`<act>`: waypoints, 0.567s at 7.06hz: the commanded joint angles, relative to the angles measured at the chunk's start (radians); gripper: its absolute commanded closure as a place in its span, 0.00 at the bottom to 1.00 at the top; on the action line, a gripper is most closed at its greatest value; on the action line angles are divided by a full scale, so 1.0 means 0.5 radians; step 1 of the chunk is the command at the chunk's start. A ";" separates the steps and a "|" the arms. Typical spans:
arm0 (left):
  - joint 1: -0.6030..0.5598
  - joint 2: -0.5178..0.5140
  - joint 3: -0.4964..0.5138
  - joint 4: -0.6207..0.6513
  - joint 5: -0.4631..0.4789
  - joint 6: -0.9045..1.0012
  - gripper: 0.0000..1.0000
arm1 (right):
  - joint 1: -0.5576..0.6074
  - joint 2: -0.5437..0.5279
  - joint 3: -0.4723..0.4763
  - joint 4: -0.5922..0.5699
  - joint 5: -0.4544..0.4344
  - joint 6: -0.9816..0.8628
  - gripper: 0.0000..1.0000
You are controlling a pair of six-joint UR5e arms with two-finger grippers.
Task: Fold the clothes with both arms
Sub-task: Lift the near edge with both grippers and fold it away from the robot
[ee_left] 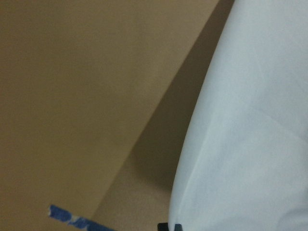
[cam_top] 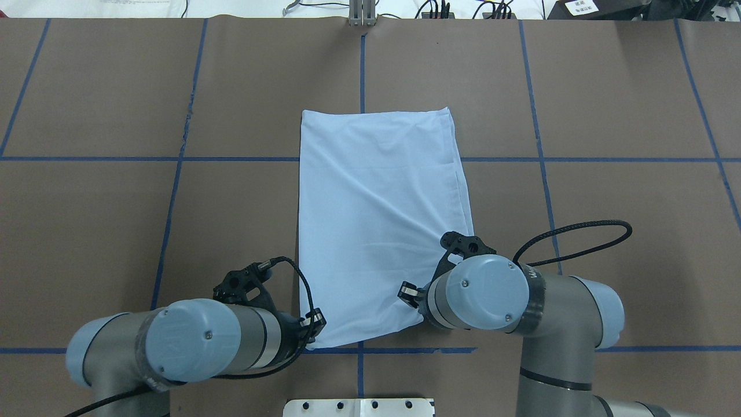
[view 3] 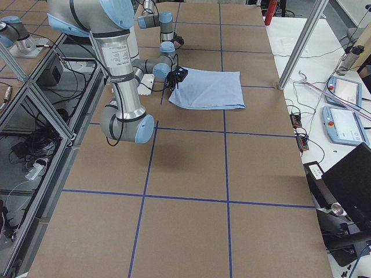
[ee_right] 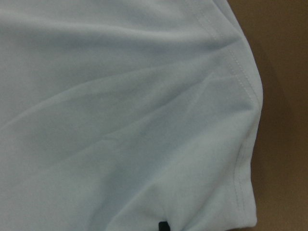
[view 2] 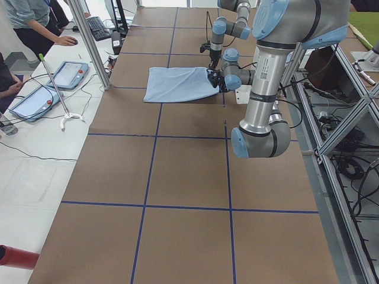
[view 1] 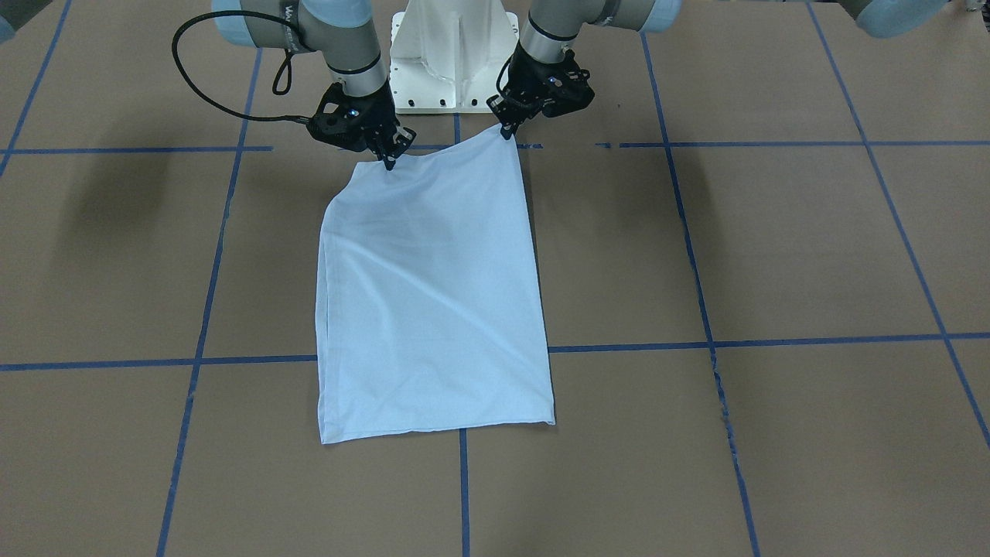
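Observation:
The light blue T-shirt point(view 1: 433, 294) lies folded into a tall rectangle at the middle of the brown table point(view 1: 773, 247). Its print and neck label are hidden. My left gripper point(view 1: 507, 131) is shut on the shirt's near corner, on the right in the front-facing view, and lifts it to a point. My right gripper point(view 1: 389, 161) is shut on the other near corner. From overhead the shirt point(cam_top: 382, 220) runs away from me, with the left gripper point(cam_top: 317, 320) and right gripper point(cam_top: 408, 293) at its near edge. Both wrist views show cloth close up, in the left point(ee_left: 250, 125) and the right point(ee_right: 120, 120).
The white pedestal base point(view 1: 452, 54) stands just behind the grippers. Blue tape lines point(view 1: 773, 340) grid the table. In the exterior left view an operator point(view 2: 35, 23) and tablets point(view 2: 74, 74) are at a side bench, and an aluminium post point(view 2: 89, 41) stands at the table's edge.

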 commanded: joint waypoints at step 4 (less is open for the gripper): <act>0.217 0.034 -0.421 0.392 -0.014 -0.019 1.00 | -0.178 -0.048 0.206 0.023 0.115 -0.012 1.00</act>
